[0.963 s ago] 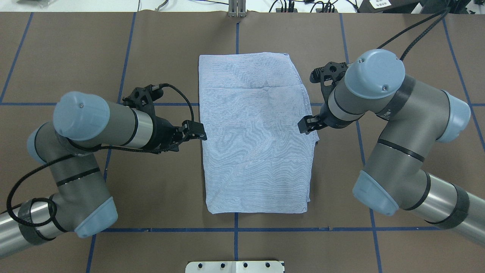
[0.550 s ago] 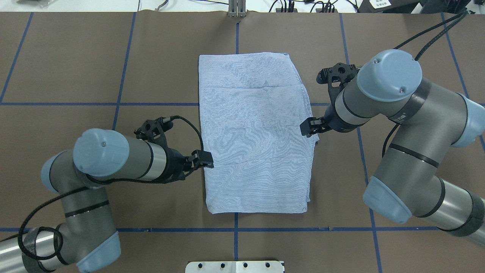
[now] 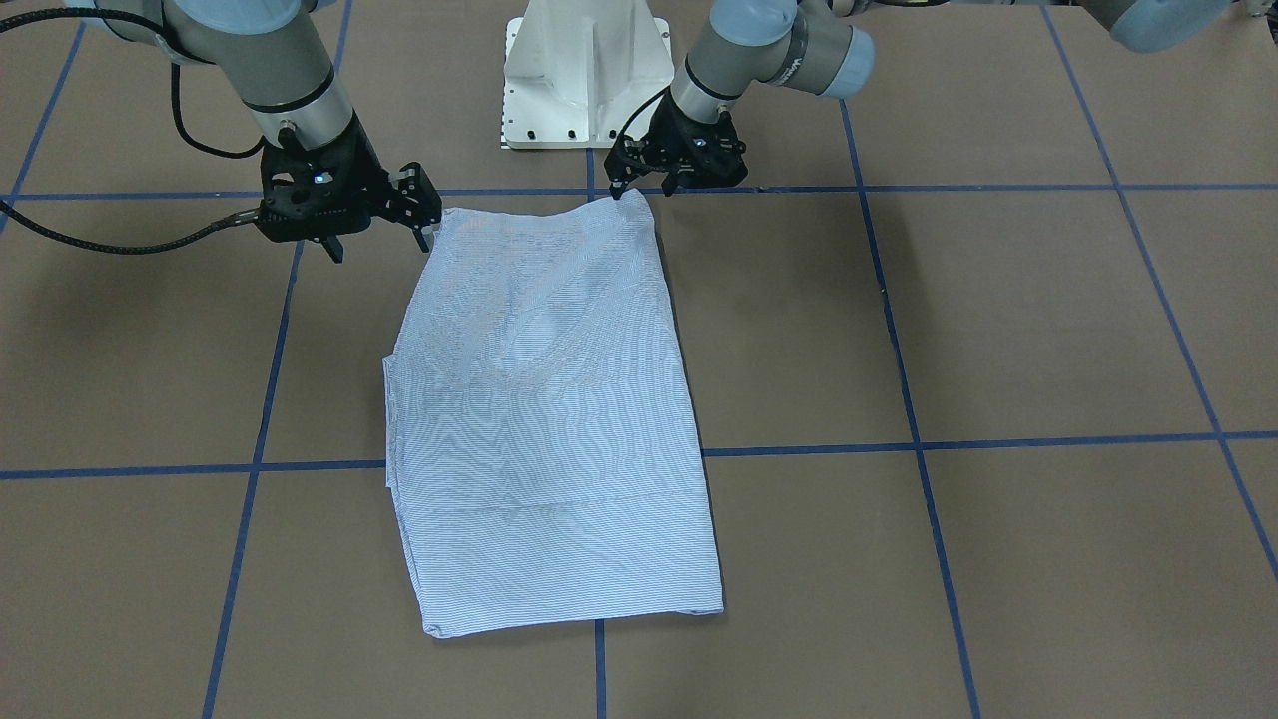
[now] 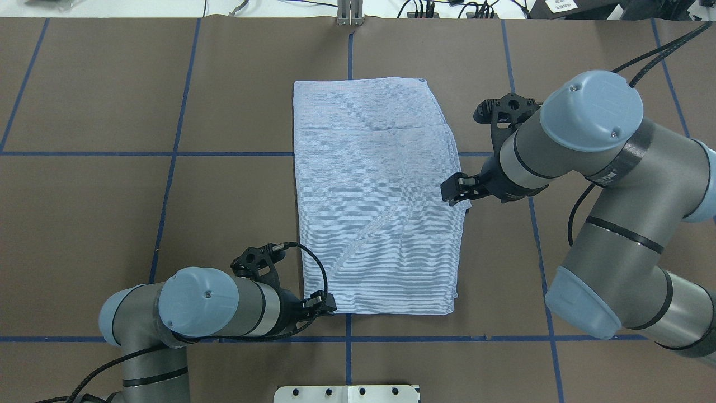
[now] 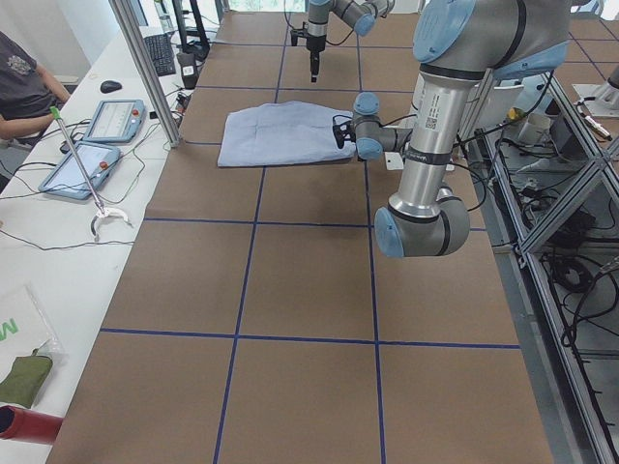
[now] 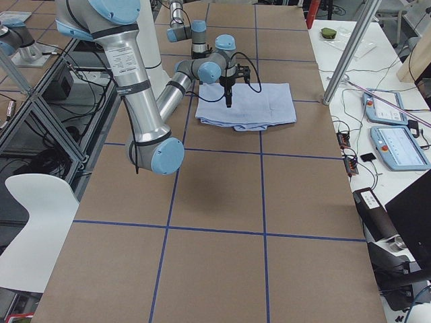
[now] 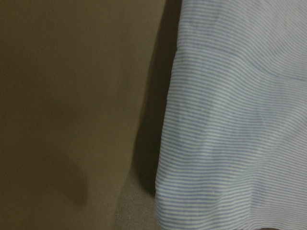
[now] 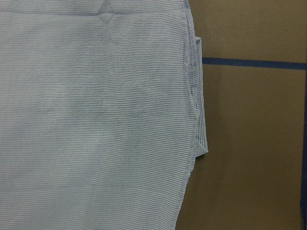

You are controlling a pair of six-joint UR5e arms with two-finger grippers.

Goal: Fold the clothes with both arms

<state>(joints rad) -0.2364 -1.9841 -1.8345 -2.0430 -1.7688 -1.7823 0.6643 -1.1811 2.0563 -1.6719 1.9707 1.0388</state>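
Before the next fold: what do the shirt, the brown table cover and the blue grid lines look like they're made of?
Shirt: thin woven cloth, probably cotton or a blend, matte; fine blue-white stripes, soft creases, limp layered edges.
Table cover: matte brown sheet, likely paper or card; flat, no sheen.
Blue grid lines: probably tape; even, sharp-edged strips, though it could be paint.

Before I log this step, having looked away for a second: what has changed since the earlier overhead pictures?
The left gripper travelled toward the robot along the left edge of the shirt, from its middle to the near corner. Nothing was visibly grasped or released. The right gripper stayed at the middle of the right edge, its arm swinging slightly outward; the shirt lies unchanged.
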